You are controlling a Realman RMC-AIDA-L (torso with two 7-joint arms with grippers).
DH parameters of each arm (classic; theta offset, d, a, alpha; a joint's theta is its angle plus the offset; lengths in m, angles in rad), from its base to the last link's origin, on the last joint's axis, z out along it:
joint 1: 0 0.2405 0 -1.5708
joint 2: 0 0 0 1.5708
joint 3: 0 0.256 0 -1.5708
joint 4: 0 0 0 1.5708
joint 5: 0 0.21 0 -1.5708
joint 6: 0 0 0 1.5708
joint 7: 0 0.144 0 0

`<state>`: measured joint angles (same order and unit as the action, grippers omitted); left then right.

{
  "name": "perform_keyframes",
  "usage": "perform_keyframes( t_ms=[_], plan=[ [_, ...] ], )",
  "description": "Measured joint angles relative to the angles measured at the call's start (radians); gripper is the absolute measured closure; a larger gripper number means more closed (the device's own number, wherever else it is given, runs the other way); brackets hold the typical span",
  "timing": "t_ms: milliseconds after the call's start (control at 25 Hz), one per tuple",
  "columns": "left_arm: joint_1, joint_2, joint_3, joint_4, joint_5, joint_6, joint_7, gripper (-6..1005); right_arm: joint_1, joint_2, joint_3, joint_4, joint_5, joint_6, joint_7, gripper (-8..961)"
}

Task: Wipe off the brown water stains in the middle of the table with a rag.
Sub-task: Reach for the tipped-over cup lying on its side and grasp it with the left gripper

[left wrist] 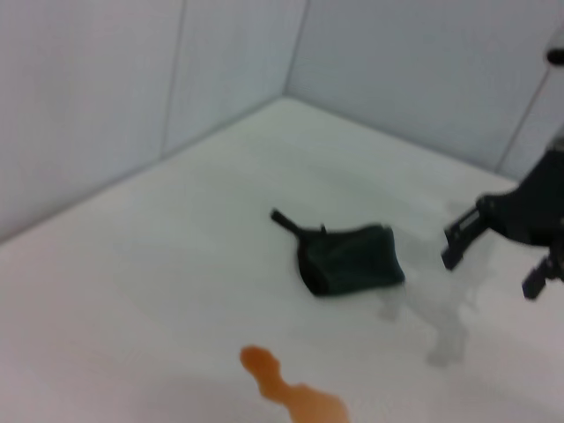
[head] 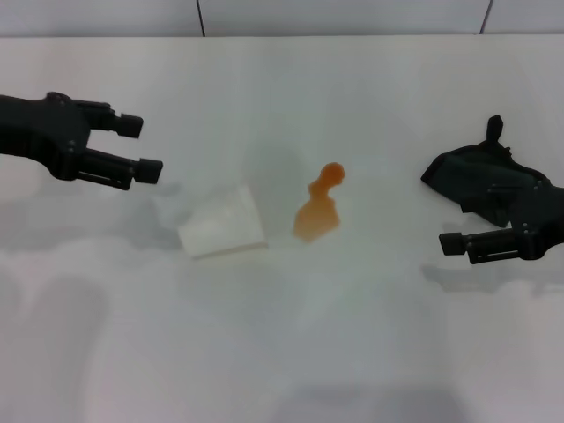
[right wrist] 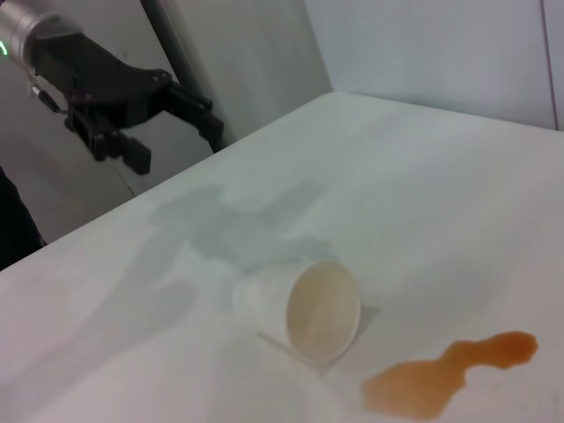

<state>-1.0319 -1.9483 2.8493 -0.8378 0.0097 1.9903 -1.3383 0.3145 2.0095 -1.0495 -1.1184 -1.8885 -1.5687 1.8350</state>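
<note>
Landmark: the orange-brown stain point(head: 318, 210), a narrow lobe joined to a wider blob, mid white surface point(head: 352, 352). It was unwiped; the step in hand looked like reaching for the cup with the left pincer, w/ wiping to follow.

The black rag point(head: 471, 176) lay bunched, well apart from the stain on the robot's right, w/ a small pointed tip sticking up at its far side. The right pincer point(head: 454, 242) sat at the rag's near edge, further from the stain than the rag's inner edge. Only one finger showed clearly in the head view, so I couldn't tell how far it was open, nor whether it had any cloth; the left wrist view showed it beside the rag, apparently apart from it.

The left pincer point(head: 141, 147) hung well apart from the stain on the opposite side, fingers spread wide, holding nothing. Prob. moving in on the cup.

A whitish paper cup point(head: 223, 233) lay tipped on its side just beside the stain, on the left-pincer side, mouth tan inside.

To do it well, in my judgement:
- grab the thick middle fold, not the tip, so cloth hangs below the fingers
- approach the stain from the rag's side, press flat, sweep along lobe to blob
- keep strokes short of the cup; a nudge could roll it & spread any dregs
- liquid may smear; several passes likely
</note>
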Motion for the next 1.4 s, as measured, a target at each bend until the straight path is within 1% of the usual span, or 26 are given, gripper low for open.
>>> perform_keyframes(
  t_ms=[280, 440, 760, 960, 1000, 1040, 1280, 1400],
  plan=[
    [-0.091, -0.002, 0.001, 0.000, 0.194, -0.026, -0.001, 119, 0.000, 0.000, 0.000, 0.004, 0.009, 0.001, -0.001, 81],
    [-0.119, -0.003, 0.001, 0.003, 0.281, -0.064, -0.006, 119, 0.000, 0.000, 0.000, 0.004, 0.016, 0.001, -0.002, 81],
    [-0.118, -0.002, 0.001, 0.012, 0.308, -0.141, 0.003, 120, 0.000, 0.000, -0.002, 0.003, 0.023, 0.002, -0.001, 81],
    [-0.130, -0.002, 0.001, 0.079, 0.327, -0.189, 0.013, 120, 0.003, 0.000, -0.013, 0.004, 0.037, 0.008, 0.005, 81],
    [-0.136, -0.004, 0.001, 0.089, 0.333, -0.201, 0.016, 121, 0.003, 0.000, -0.013, 0.005, 0.039, 0.009, 0.005, 81],
    [-0.145, -0.010, 0.001, 0.103, 0.341, -0.222, 0.023, 121, 0.003, 0.000, -0.014, 0.005, 0.042, 0.009, 0.006, 81],
    [-0.162, -0.021, 0.001, 0.128, 0.358, -0.270, 0.027, 121, 0.003, 0.000, -0.021, 0.005, 0.045, 0.011, 0.007, 81],
    [-0.181, -0.026, 0.001, 0.162, 0.375, -0.299, 0.027, 122, 0.003, 0.000, -0.022, 0.005, 0.045, 0.012, 0.007, 81]
  ],
)
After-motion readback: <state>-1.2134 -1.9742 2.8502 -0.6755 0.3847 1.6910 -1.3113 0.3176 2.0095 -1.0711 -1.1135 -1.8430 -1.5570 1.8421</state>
